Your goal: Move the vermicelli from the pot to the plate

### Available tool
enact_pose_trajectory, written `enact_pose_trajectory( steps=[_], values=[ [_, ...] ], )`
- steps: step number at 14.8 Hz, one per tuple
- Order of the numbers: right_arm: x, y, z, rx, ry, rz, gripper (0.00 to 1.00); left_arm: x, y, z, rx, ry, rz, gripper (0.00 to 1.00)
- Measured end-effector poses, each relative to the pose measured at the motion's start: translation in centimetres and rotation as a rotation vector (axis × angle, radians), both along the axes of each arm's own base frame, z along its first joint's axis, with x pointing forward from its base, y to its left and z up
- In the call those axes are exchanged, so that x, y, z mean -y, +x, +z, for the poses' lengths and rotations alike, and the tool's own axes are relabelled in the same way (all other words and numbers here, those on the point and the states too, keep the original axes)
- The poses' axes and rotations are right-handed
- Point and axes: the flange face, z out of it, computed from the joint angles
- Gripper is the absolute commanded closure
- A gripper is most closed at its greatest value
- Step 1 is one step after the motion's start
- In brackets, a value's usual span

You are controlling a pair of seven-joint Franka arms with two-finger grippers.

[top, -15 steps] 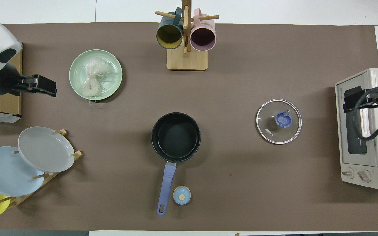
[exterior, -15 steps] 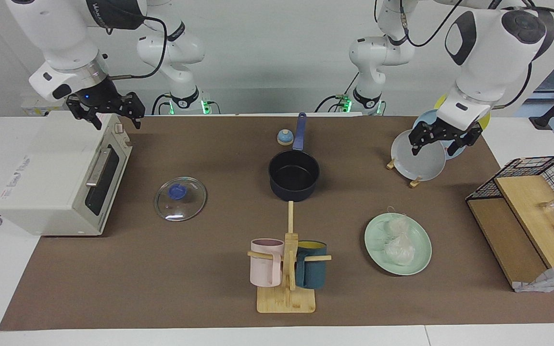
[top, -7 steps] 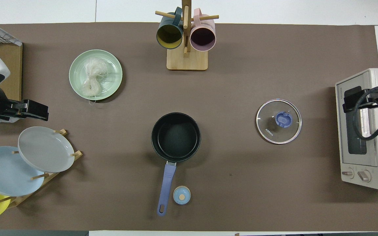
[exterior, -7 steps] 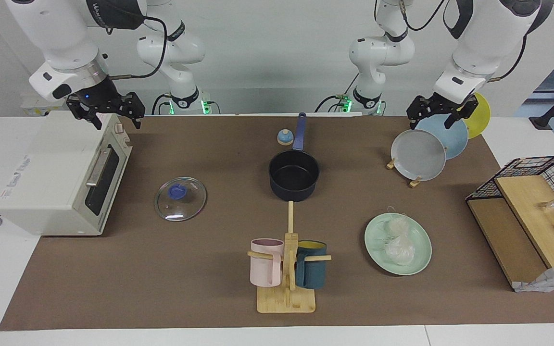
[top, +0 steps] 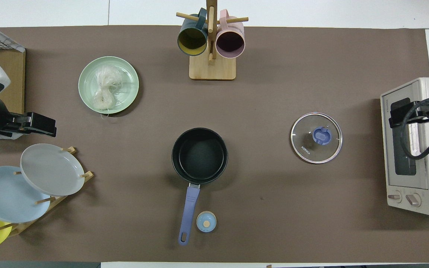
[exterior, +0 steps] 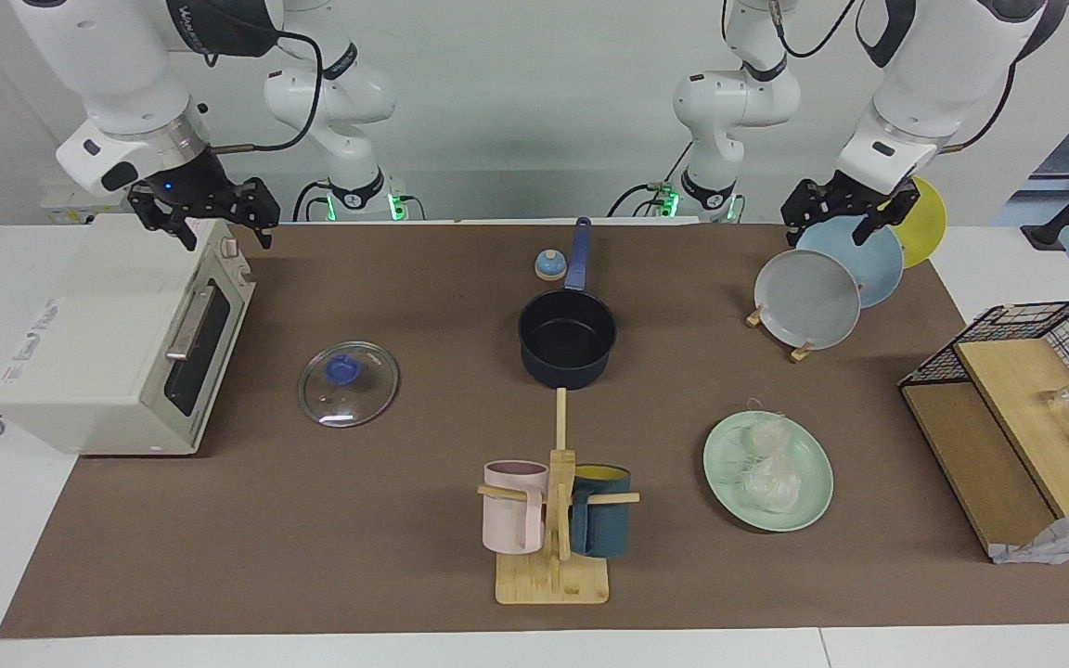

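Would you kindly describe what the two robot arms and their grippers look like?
Both arms have glossy white rounded shells with dark joint sections and black cables looping alongside. Green lights glow at their bases. The left gripper and right gripper are black two-finger units with linked fingers; the right one sits below a silver wrist ring.

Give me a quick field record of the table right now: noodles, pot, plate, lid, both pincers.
vermicelli: clump lying on the mint-green plate
pot: empty, uncovered, mid-table
glass lid: flat on the mat, toward the right arm's end
left pincer: open, empty, raised over the plate rack
right pincer: open, empty, over the toaster oven
task: looks done
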Motion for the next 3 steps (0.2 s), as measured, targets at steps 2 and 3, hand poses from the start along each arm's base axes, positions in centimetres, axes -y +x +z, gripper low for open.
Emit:
enact_pose_trajectory(
  steps=[2, 3],
  values=[
    [0.0, 0.0, 0.0, 0.0, 0.0, 0.0, 0.0, 0.0, -0.01, -0.02, -0.002, -0.002, 0.005, 0.0],
    [0.0, 0.0, 0.0, 0.0, 0.0, 0.0, 0.0, 0.01, -0.01, -0.02, -0.002, -0.002, 0.006, 0.0]
  ],
)
